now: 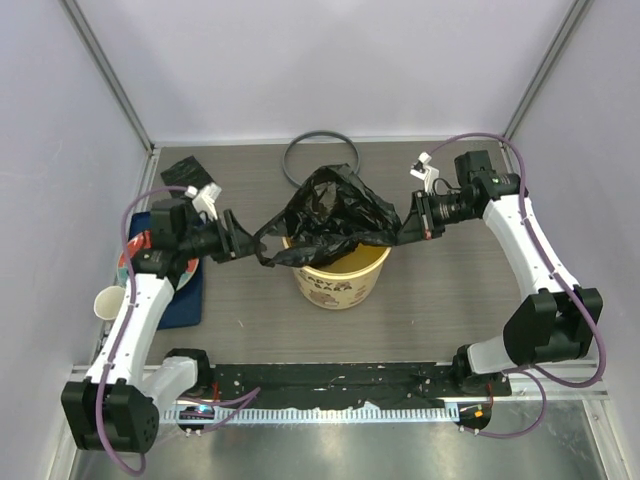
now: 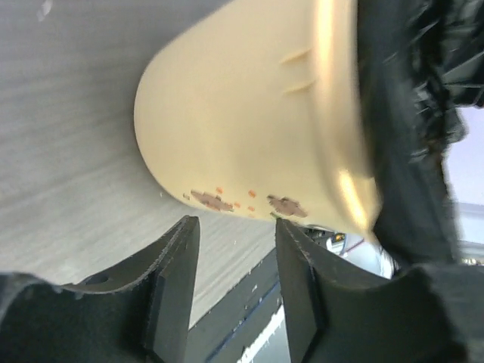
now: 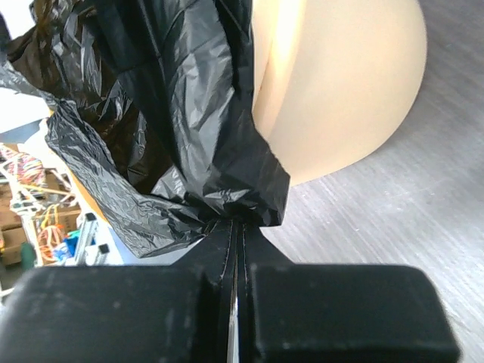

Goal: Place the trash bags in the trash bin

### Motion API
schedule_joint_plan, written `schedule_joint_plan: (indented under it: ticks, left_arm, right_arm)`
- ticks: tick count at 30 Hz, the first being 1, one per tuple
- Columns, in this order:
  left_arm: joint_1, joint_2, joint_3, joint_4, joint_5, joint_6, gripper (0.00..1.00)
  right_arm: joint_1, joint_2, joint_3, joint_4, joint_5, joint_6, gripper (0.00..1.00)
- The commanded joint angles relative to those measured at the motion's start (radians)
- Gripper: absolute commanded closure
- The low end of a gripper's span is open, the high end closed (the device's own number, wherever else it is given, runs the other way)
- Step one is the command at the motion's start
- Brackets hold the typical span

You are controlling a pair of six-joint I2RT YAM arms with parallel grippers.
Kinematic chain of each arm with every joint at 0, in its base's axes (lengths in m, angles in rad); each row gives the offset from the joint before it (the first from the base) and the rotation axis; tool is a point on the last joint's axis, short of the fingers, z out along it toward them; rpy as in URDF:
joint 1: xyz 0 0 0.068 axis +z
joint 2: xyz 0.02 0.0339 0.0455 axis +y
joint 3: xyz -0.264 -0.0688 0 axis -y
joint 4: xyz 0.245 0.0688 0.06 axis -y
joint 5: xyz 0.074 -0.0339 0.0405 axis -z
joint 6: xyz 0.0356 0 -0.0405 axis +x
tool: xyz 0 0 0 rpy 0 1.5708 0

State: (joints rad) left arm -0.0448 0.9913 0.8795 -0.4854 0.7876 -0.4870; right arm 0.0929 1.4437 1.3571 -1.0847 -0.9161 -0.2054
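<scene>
A large crinkly black trash bag (image 1: 330, 212) hangs spread over the mouth of the cream-yellow trash bin (image 1: 340, 285) at the table's middle. My right gripper (image 1: 406, 228) is shut on the bag's right edge; in the right wrist view the film (image 3: 174, 113) bunches at the shut gripper (image 3: 236, 221), with the bin (image 3: 340, 91) behind. My left gripper (image 1: 250, 240) sits at the bag's left corner. Its jaws stand open around empty air (image 2: 236, 227), beside the bin wall (image 2: 249, 113) and the bag (image 2: 408, 151). A small folded black packet (image 1: 183, 170) lies at the back left.
A dark grey ring (image 1: 322, 160) lies flat behind the bin. A blue mat (image 1: 185, 300) and a small beige cup (image 1: 108, 302) are at the left edge. A black strip (image 1: 330, 380) runs along the front edge between the arm bases.
</scene>
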Motion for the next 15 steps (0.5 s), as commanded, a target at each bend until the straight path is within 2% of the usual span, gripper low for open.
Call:
schedule_joint_plan:
  ticks: [1,4,7,9,12,15]
  left_arm:
    - [-0.068,0.013,-0.085,0.085,0.038,-0.079,0.55]
    - [-0.147,0.044,-0.111,0.247,0.062,-0.156,0.55]
    - [-0.181,0.139,-0.105,0.469,0.084,-0.258,0.53]
    - [-0.181,0.223,-0.077,0.572,0.076,-0.272,0.53]
    - [-0.181,0.312,-0.008,0.640,0.064,-0.256,0.52]
    - [-0.170,0.375,0.048,0.642,0.045,-0.228,0.53]
  right_arm:
    - [-0.002,-0.057,-0.055,0.029,-0.087,0.040,0.99]
    - [-0.001,-0.072,-0.090,0.048,-0.118,0.081,0.99]
    - [0.002,-0.109,-0.160,0.196,-0.133,0.196,0.99]
    - [0.008,-0.124,-0.202,0.325,-0.135,0.311,0.99]
    - [0.025,-0.129,-0.217,0.414,-0.125,0.388,0.99]
    - [0.048,-0.126,-0.223,0.474,-0.107,0.437,0.99]
